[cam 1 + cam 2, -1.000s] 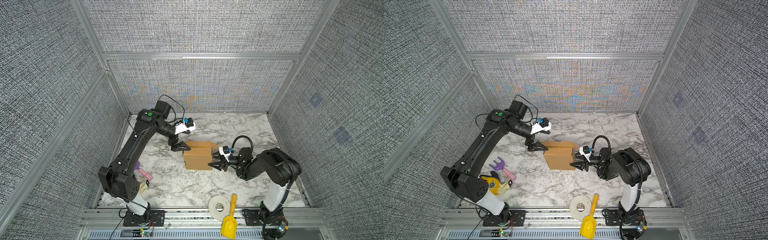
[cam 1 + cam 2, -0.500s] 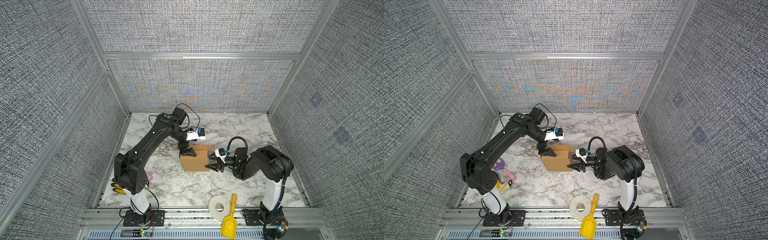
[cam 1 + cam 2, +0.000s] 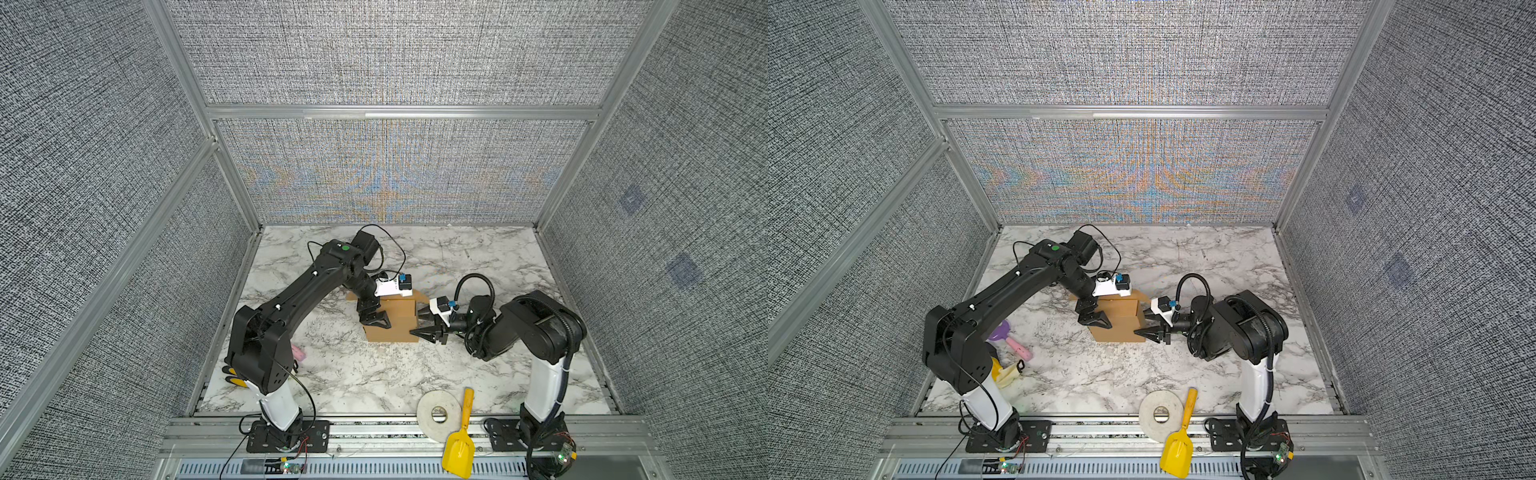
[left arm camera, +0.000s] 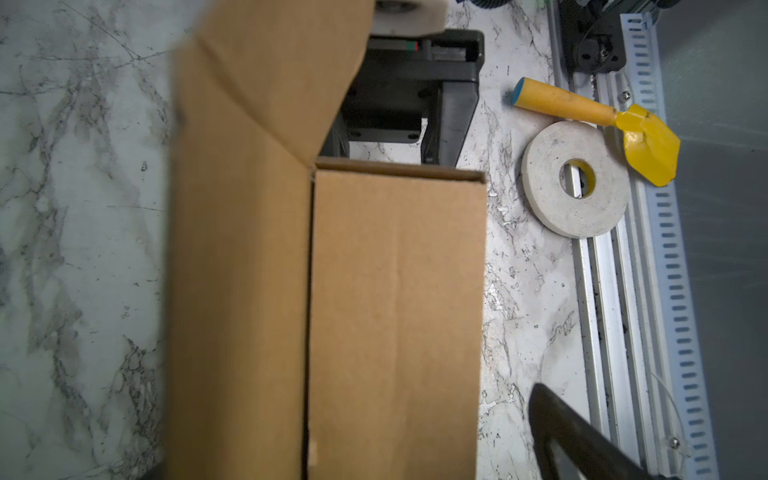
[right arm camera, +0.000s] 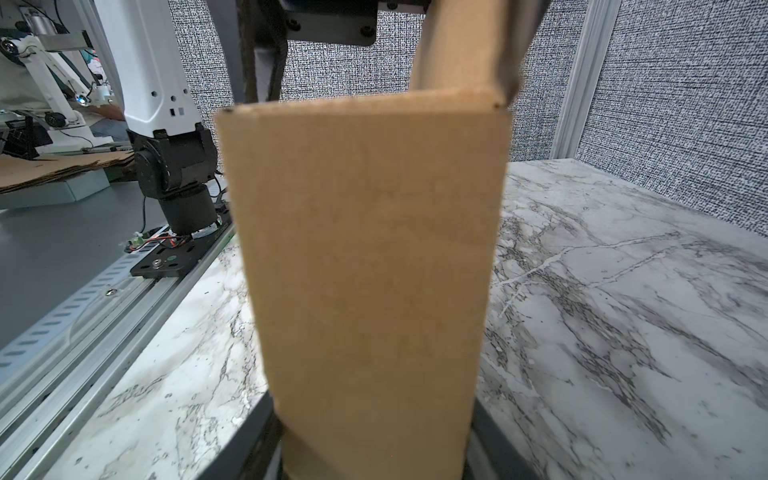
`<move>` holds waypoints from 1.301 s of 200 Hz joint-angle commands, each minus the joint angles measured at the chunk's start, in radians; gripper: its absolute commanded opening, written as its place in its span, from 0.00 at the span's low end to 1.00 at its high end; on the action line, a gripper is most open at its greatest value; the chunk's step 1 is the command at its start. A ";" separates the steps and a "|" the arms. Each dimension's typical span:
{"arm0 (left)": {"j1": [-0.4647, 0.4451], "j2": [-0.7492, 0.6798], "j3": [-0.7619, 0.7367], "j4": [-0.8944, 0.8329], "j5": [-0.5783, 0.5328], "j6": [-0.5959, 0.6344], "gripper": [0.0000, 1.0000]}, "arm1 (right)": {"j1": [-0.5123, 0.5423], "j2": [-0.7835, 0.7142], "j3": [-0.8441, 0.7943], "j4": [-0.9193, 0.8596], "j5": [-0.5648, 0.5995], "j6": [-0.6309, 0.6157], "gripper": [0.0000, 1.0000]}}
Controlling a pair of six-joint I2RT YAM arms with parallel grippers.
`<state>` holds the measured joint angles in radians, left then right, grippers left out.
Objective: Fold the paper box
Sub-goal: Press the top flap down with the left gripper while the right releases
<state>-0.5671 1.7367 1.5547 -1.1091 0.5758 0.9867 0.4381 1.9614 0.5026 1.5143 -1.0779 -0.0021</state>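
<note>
Currently | my right gripper (image 3: 414, 321): half-spread, clamped on right end of paper box (image 3: 395, 318) | my left gripper (image 3: 376, 323): spread wide astride its left end, not gripping | box: mid marble tabletop (image 3: 374, 374), one lid flap open | white tape roll (image 3: 426, 415), yellow scoop (image 3: 457, 451): front edge.

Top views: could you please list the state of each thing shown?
paper box: partly folded, lid flap open along the back
left gripper: open, at the box's left end
right gripper: closed on the box's right end
white tape roll: lying flat, untouched
yellow toy shovel: lying flat beside the tape roll
</note>
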 commanded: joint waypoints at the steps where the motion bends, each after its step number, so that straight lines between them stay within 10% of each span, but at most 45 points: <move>1: -0.011 -0.010 -0.008 0.023 -0.012 -0.008 0.92 | 0.000 0.004 0.002 0.037 0.004 -0.005 0.34; 120: -0.031 -0.032 -0.059 0.083 -0.066 -0.054 0.62 | -0.002 0.044 0.004 0.038 0.012 -0.002 0.37; 181: -0.047 -0.026 -0.087 0.098 -0.106 -0.055 0.58 | -0.006 0.039 -0.021 0.038 0.054 -0.009 0.67; 188: -0.049 -0.027 -0.088 0.101 -0.108 -0.056 0.58 | -0.010 0.032 -0.034 0.037 0.060 -0.010 0.98; 260: -0.079 -0.024 -0.066 0.102 -0.129 -0.066 0.61 | -0.091 -0.253 -0.291 0.035 0.192 0.066 0.99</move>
<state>-0.6373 1.7130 1.4715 -1.0107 0.4580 0.9291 0.3710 1.8004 0.2703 1.5200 -0.9516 -0.0177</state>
